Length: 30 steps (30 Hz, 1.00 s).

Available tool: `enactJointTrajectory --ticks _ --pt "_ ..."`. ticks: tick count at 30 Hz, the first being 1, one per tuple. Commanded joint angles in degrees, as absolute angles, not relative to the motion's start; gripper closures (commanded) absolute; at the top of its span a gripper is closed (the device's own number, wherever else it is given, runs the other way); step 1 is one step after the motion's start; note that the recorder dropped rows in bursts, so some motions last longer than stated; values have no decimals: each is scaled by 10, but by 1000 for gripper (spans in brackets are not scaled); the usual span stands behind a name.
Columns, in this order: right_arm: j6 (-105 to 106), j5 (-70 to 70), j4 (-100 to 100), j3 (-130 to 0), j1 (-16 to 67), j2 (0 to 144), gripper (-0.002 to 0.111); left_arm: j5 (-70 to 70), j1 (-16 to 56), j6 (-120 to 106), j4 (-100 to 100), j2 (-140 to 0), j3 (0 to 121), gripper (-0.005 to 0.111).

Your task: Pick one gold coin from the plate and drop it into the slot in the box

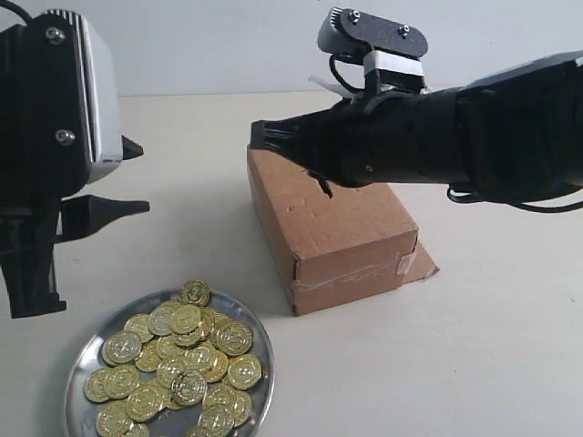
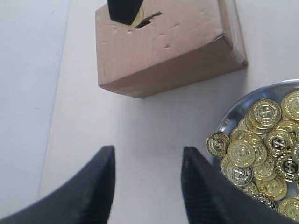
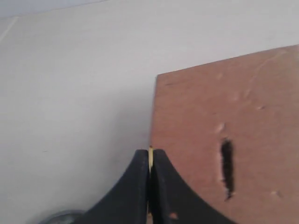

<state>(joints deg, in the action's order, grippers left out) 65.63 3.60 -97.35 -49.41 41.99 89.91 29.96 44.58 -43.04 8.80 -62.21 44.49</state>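
The brown cardboard box [image 1: 337, 228] lies in the middle of the table, and only one end of its dark slot [image 1: 323, 188] shows under my right arm. My right gripper [image 1: 260, 137] hovers over the box's far left edge, shut on a gold coin [image 3: 150, 155] held edge-on. The slot [image 3: 227, 168] lies to one side of the fingertips on the box [image 3: 224, 107] top. The silver plate [image 1: 80, 357] with several gold coins [image 1: 182, 360] sits front left. My left gripper [image 2: 147, 161] is open over bare table, left of the box [image 2: 173, 51] and beyond the plate [image 2: 230, 119].
The left arm's black and white body [image 1: 55, 137] fills the left side of the exterior view. A small cardboard flap [image 1: 421, 264] juts from the box's taped near end. White tabletop surrounds the box and plate.
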Motion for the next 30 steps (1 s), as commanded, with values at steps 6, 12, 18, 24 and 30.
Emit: enactJointTrajectory --ticks 6,12,18,24,30 --pt "719 122 -966 -498 420 960 108 304 449 -417 93 -603 446 82" --pt "723 153 -966 -511 420 984 108 307 449 -412 93 -603 446 82" --pt "723 149 -966 -513 420 989 108 307 449 -412 93 -603 446 82" --pt "723 149 -968 -513 420 979 76 311 449 -411 93 -603 446 82" --pt "755 161 -950 -513 420 863 86 316 449 -329 93 -568 446 100"
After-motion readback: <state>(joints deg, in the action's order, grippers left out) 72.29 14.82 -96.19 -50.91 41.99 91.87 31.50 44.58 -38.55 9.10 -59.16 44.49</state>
